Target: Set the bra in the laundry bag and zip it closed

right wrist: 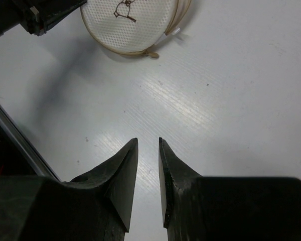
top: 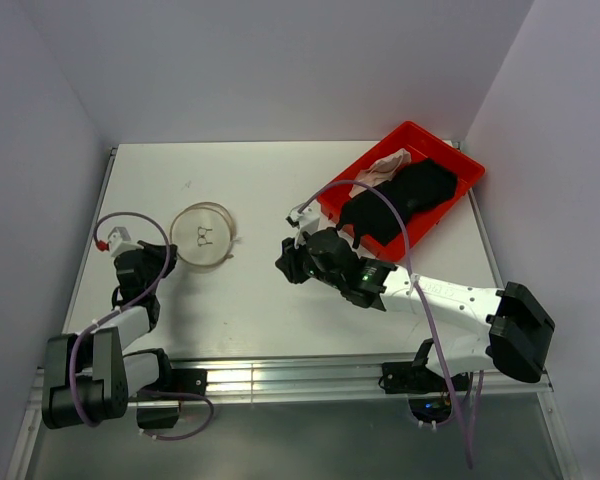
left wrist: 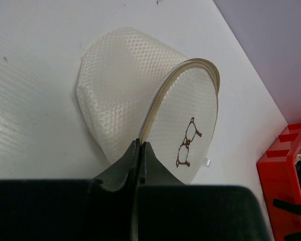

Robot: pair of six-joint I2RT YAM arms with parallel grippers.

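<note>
White table, matte and faintly ribbed, boxed by pale lilac walls on the left, rear and right; a metal rail runs along the near edge by the arm bases. Starting at the left gripper: we see its black fingers pressed together, with the tan rim of the laundry bag pinched between the tips. That bag is a small drum of white honeycomb mesh, see-through enough to look greyish against the table, with a stiff round rim and a flat circular lid. From above it sits on the left half of the table, just beside the left gripper, lid face up, its rim layers showing as a crescent on the right side. We cannot tell how far the zip is run. Its only marking is a brown looped squiggle on the lid; we read no letters in it. A small white tag sticks out at the rim. Bare table lies between bag and left wall, more behind it. The right gripper hangs over mid-table, jaws a narrow gap apart, nothing between them, well apart from the bag. Beyond it, at the far right corner, a red tray lies askew, holding black fabric and a pale pink piece.
</note>
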